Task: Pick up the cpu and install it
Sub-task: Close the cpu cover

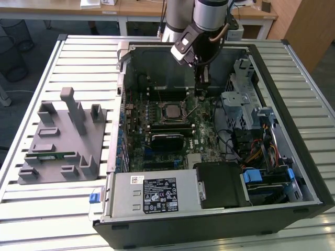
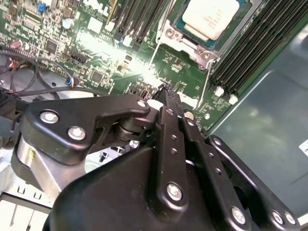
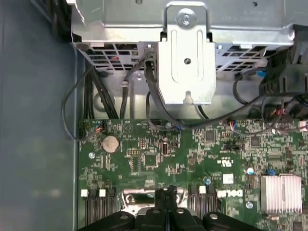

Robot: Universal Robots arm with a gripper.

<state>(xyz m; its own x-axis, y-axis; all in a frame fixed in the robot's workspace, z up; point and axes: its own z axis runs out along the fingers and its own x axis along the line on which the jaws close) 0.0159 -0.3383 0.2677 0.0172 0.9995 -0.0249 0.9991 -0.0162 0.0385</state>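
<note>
The cpu (image 1: 171,111), a small square chip with a pale silver top, lies flat in its socket on the green motherboard (image 1: 157,151) inside the open computer case; the second wrist view shows the cpu (image 2: 211,17) framed by the metal socket bracket. My gripper (image 1: 202,90) hangs over the board just beyond the socket, toward the exterior view's right, apart from the chip. In both wrist views the black fingers (image 2: 168,103) press together with nothing between them, and my gripper (image 3: 166,192) points down at the board. A thin wire socket lever (image 2: 206,82) stands close by the fingertips.
A grey plastic fixture (image 1: 63,138) with a green memory stick (image 1: 52,155) lies on the slatted table at the exterior view's left. Inside the case are a black block (image 1: 167,140), the power supply (image 1: 152,193), a drive cage (image 1: 222,183), cables (image 3: 144,96) and a metal bracket (image 3: 186,53).
</note>
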